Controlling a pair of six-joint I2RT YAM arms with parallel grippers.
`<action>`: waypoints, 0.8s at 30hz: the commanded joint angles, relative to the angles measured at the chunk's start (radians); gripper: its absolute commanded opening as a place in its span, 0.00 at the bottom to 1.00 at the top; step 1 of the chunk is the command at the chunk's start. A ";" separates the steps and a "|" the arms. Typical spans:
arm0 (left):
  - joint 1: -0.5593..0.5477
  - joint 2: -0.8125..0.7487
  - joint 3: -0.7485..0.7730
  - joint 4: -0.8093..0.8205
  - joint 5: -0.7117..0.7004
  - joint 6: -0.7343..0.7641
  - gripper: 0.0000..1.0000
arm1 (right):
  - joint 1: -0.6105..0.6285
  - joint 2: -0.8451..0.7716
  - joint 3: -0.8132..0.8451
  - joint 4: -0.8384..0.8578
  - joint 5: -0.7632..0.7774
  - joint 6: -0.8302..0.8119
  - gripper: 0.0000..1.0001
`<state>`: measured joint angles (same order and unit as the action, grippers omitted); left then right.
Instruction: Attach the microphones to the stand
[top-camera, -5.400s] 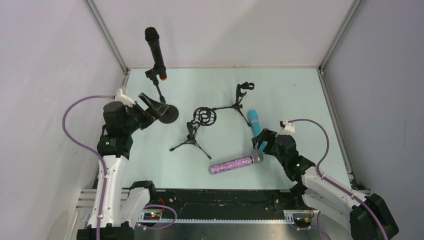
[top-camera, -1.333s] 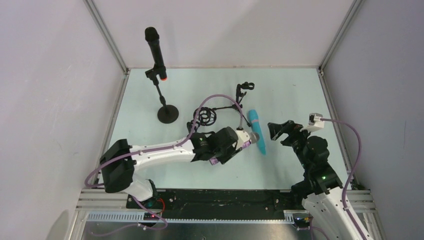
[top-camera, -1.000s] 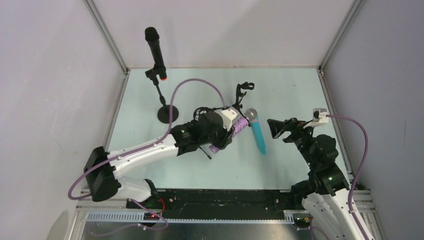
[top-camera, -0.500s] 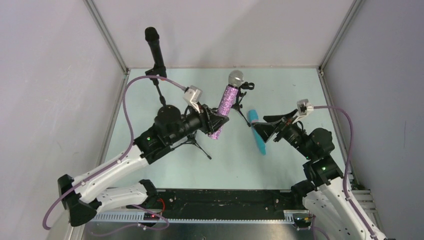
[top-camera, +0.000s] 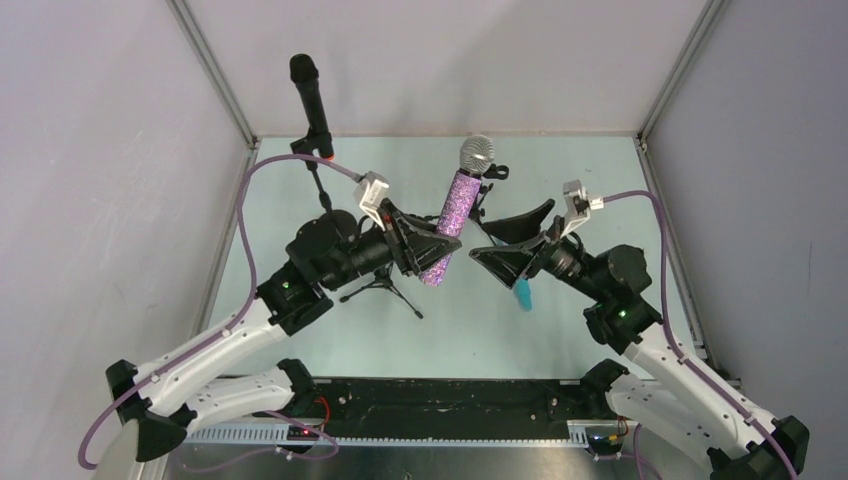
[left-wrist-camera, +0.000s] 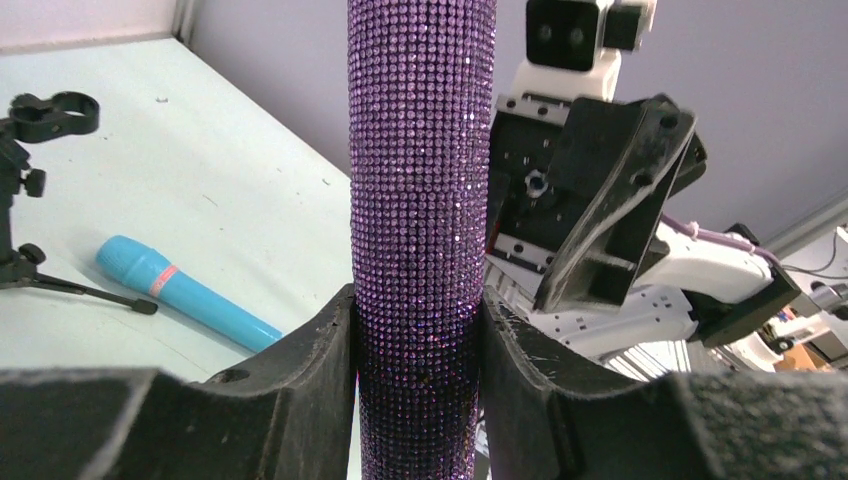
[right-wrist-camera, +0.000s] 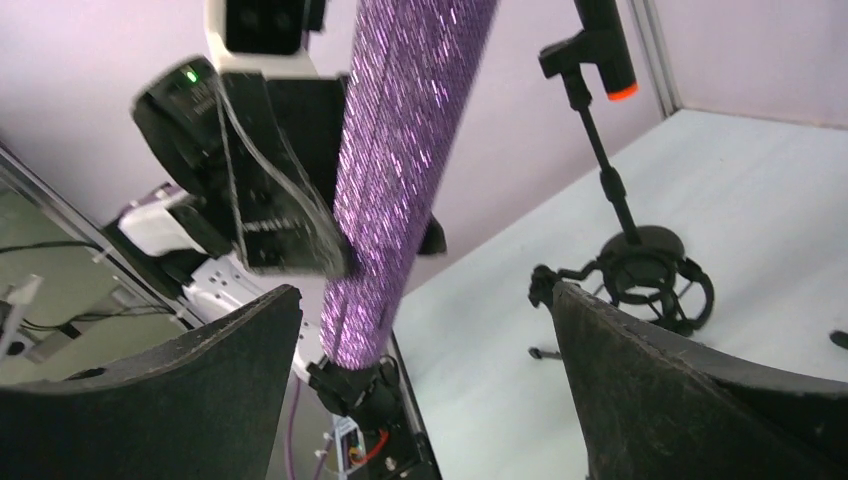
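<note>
My left gripper (top-camera: 425, 245) is shut on the lower body of the glittery purple microphone (top-camera: 455, 215) and holds it nearly upright in the air, silver head (top-camera: 477, 153) on top. In the left wrist view the fingers (left-wrist-camera: 315, 345) press both sides of its body (left-wrist-camera: 420, 150). My right gripper (top-camera: 490, 240) stands open just right of it, its jaws wide apart with the purple body (right-wrist-camera: 400, 150) ahead between them, untouched. The light blue microphone (top-camera: 523, 293) lies on the table under the right gripper. The black microphone (top-camera: 312, 105) sits clipped in the tall stand (top-camera: 320, 180).
A tripod stand with a round shock mount (top-camera: 385, 285) stands under the left arm. Another tripod stand with an empty clip (top-camera: 490, 175) is behind the purple microphone. Side walls and frame posts (top-camera: 215, 75) close in the pale green table (top-camera: 600, 180).
The left gripper has raised the purple microphone off the table and turned it upright. The right arm has swung left, bringing its open jaws close to it.
</note>
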<state>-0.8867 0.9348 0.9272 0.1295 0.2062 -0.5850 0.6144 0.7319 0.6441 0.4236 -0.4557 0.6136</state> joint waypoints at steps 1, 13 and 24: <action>0.003 -0.009 -0.011 0.099 0.075 -0.029 0.00 | -0.014 0.037 0.077 0.145 -0.013 0.118 1.00; 0.003 0.028 -0.039 0.127 0.131 -0.053 0.00 | -0.033 0.139 0.123 0.201 -0.025 0.254 0.92; 0.000 0.051 -0.050 0.151 0.152 -0.064 0.00 | -0.018 0.217 0.124 0.330 -0.080 0.342 0.74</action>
<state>-0.8871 0.9974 0.8787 0.1719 0.3382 -0.6365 0.5861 0.9443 0.7231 0.6624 -0.5045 0.9176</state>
